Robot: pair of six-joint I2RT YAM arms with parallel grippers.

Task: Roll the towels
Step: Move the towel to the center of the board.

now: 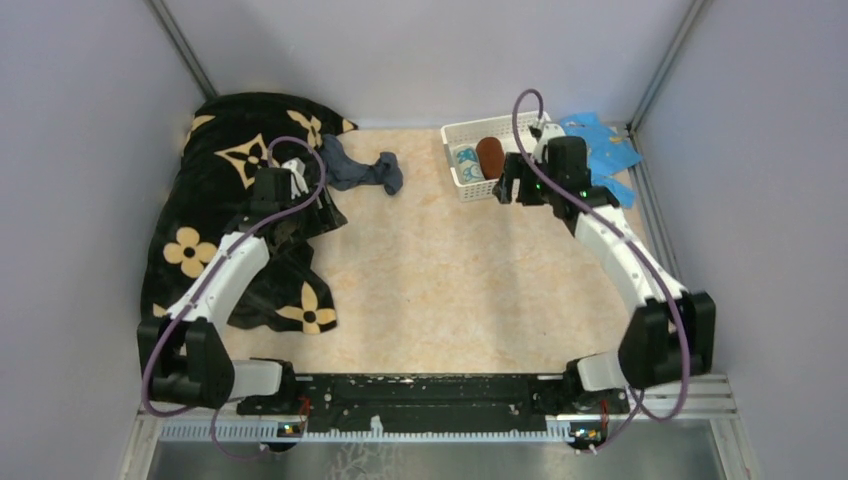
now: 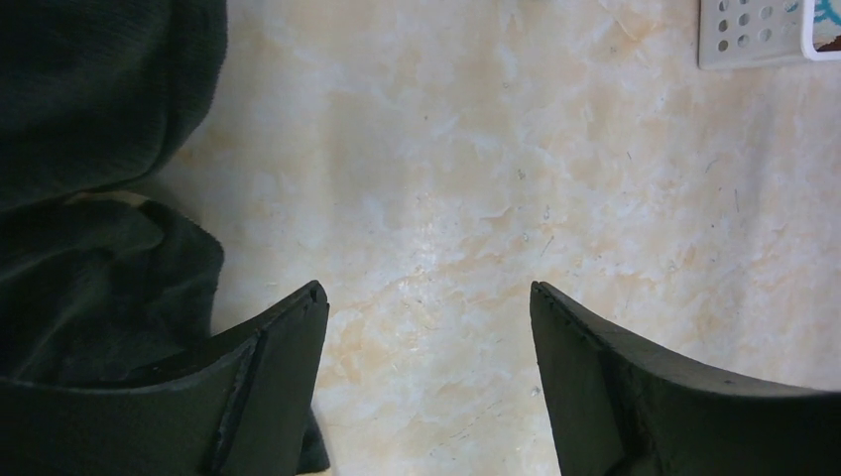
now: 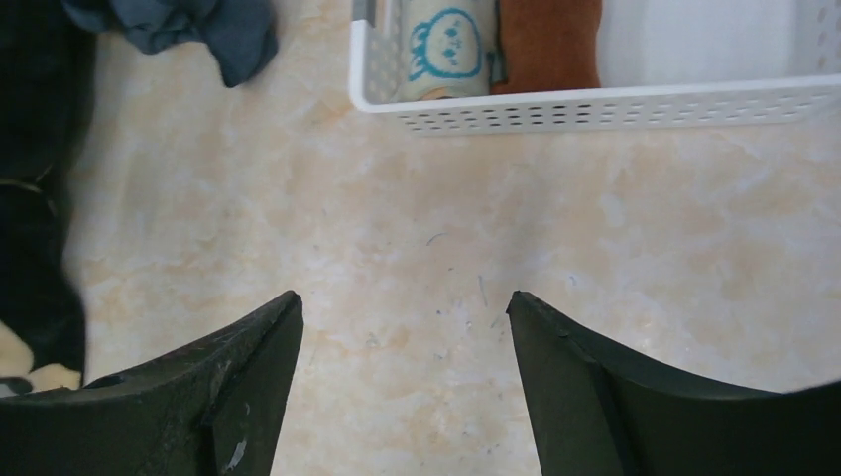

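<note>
Black blanket with tan flowers [image 1: 215, 230] lay heaped over the left side of the table [image 1: 440, 290], its edge under the left arm. A light-blue cloth [image 1: 605, 150] sat in the far right corner, beside the white basket [image 3: 595, 109]. The table top was marbled beige. Pale lilac-grey wall panels stood on three sides, with metal posts in the corners.

Teal-and-white towel [image 3: 446, 45] and rust-brown towel [image 3: 545, 40] lay rolled, side by side in the basket. Slate grey-blue towel [image 1: 365, 172] lay crumpled and unrolled at the far side of the table, touching the blanket's edge.

Left fingers [image 2: 268, 397] were spread wide over bare table with nothing between them, dark cloth just beside one. Right fingers [image 3: 233, 397] were also spread and empty, near the basket's front wall.
</note>
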